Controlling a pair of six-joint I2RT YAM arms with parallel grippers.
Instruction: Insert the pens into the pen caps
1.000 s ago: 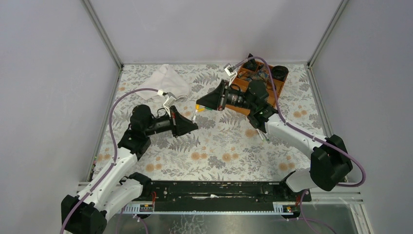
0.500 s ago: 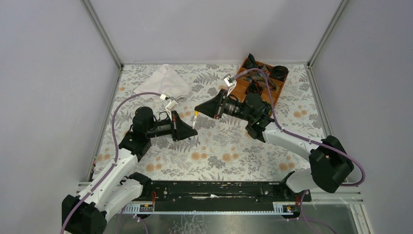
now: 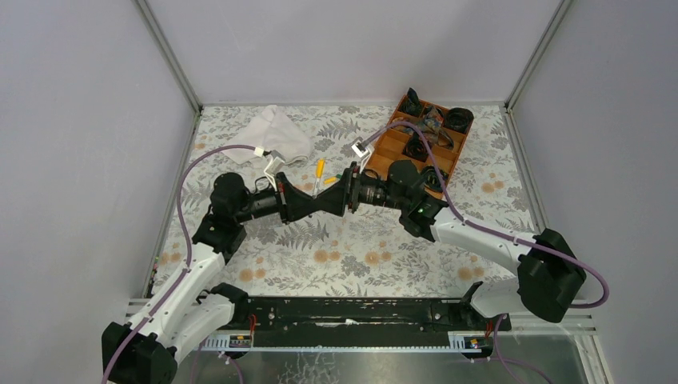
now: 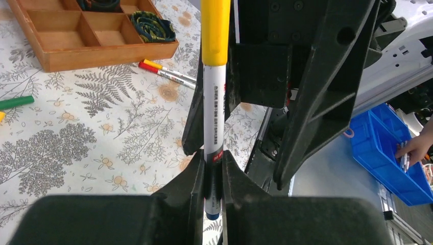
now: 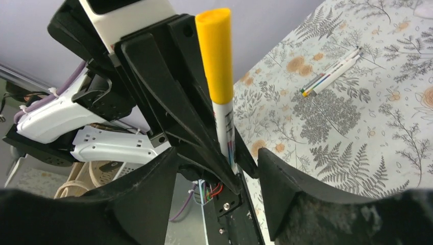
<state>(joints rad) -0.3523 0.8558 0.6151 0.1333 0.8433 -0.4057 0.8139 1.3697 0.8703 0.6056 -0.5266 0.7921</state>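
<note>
My left gripper (image 4: 213, 176) is shut on the lower end of a white-barrelled pen (image 4: 214, 112). A yellow pen cap (image 4: 214, 30) sits on the pen's upper end. The capped pen also shows in the top view (image 3: 318, 172) and in the right wrist view (image 5: 223, 125), with its cap (image 5: 214, 51) pointing up. My right gripper (image 5: 217, 155) is open, its jaws spread on either side of the left gripper's fingertips (image 5: 204, 138) and the pen, touching neither. In the top view the two grippers meet nose to nose (image 3: 332, 198) at mid table.
Two more pens (image 4: 166, 71) lie side by side on the floral table. A green piece (image 4: 15, 102) lies near the middle of the table. A wooden compartment tray (image 3: 397, 142) with black coiled bands (image 3: 459, 120) stands back right. A white cloth (image 3: 276, 132) lies back left.
The right gripper has swung left and down to meet the left gripper, closing the gap between them. The pen in the left gripper now carries the yellow cap.
</note>
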